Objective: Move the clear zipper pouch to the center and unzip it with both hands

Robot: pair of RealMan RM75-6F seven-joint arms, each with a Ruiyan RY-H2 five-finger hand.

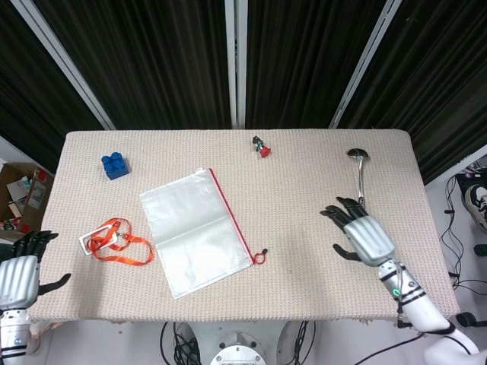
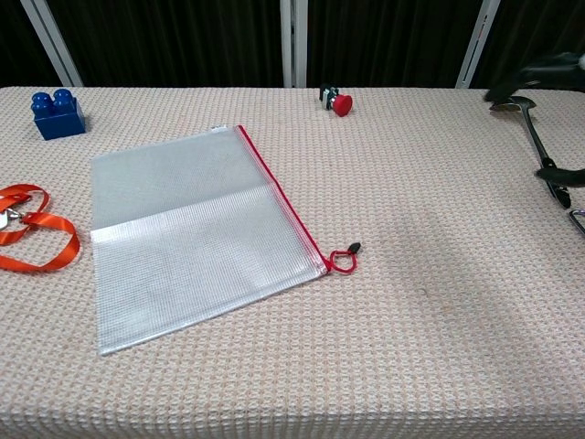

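Observation:
The clear zipper pouch [image 1: 196, 230] [image 2: 187, 240] lies flat left of the table's middle, its red zipper along the right edge. The red and black zipper pull [image 1: 261, 256] [image 2: 345, 256] sits at the pouch's near right corner. My right hand [image 1: 359, 233] hovers open over the table's right part, fingers spread, well clear of the pouch; only its dark fingertips [image 2: 556, 169] show at the chest view's right edge. My left hand [image 1: 20, 272] is open at the table's near left corner, apart from everything.
An orange lanyard [image 1: 112, 242] lies left of the pouch. A blue brick [image 1: 115, 165] sits at the far left, a small red and black piece [image 1: 261, 146] at the far middle. A metal ladle [image 1: 359, 179] lies by my right hand. Table [image 1: 304, 205] edges surround.

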